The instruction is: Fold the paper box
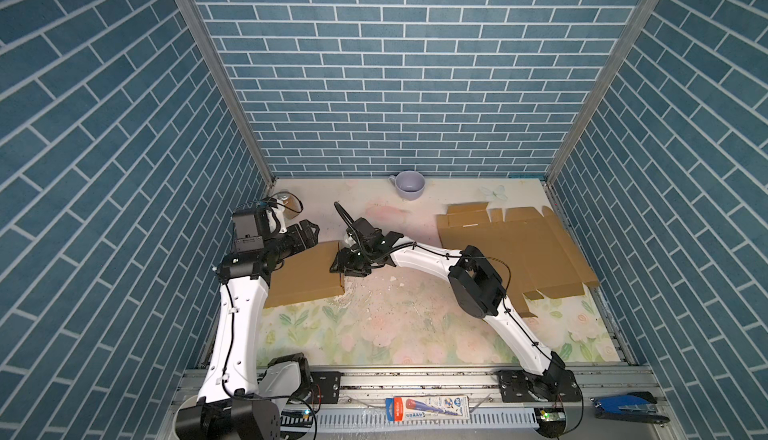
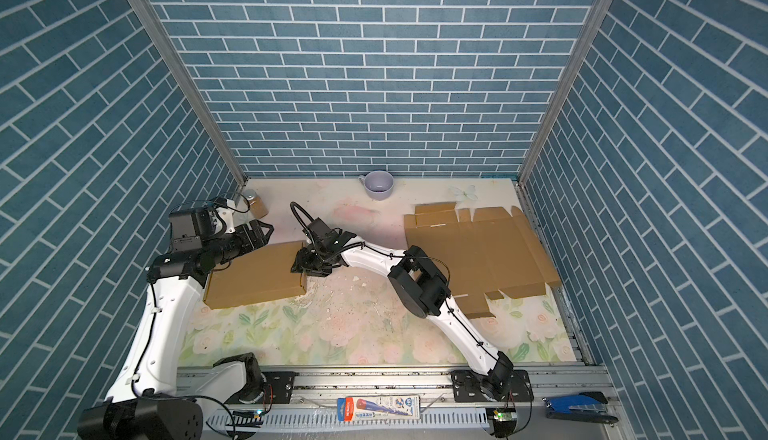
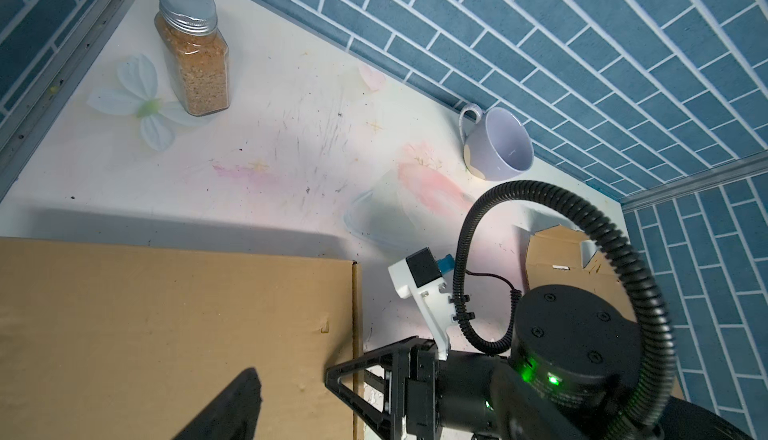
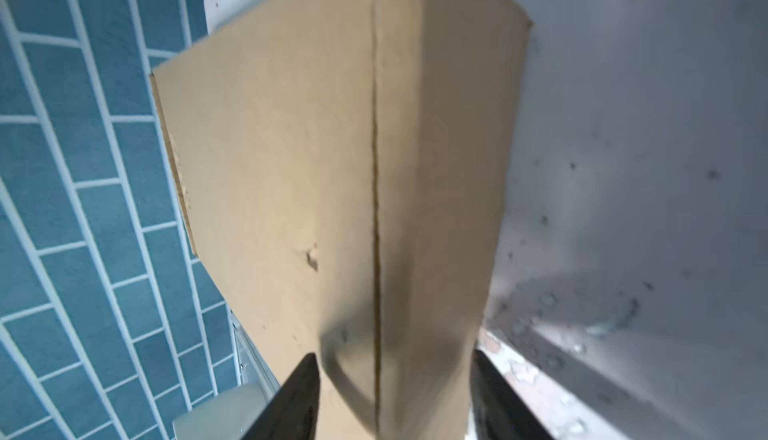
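The paper box (image 1: 305,278) (image 2: 255,282) is a flat brown cardboard box with its lid down, lying at the left of the table in both top views. My left gripper (image 1: 308,231) (image 2: 261,231) hovers open over its far edge; one dark finger (image 3: 235,404) shows above the lid (image 3: 166,325). At the box's right edge my right gripper (image 1: 340,264) (image 2: 300,265) stands open astride the corner crease (image 4: 376,209). One of its fingers (image 4: 301,400) is over the top face, the other (image 4: 496,400) beside the side wall. Nothing is held.
A flat, unfolded cardboard sheet (image 1: 515,246) (image 2: 478,246) lies at the right under the right arm. A lilac mug (image 1: 409,185) (image 3: 498,147) stands by the back wall. A spice jar (image 1: 286,201) (image 3: 193,51) stands in the back left corner. White flakes litter the mat's middle (image 1: 374,292).
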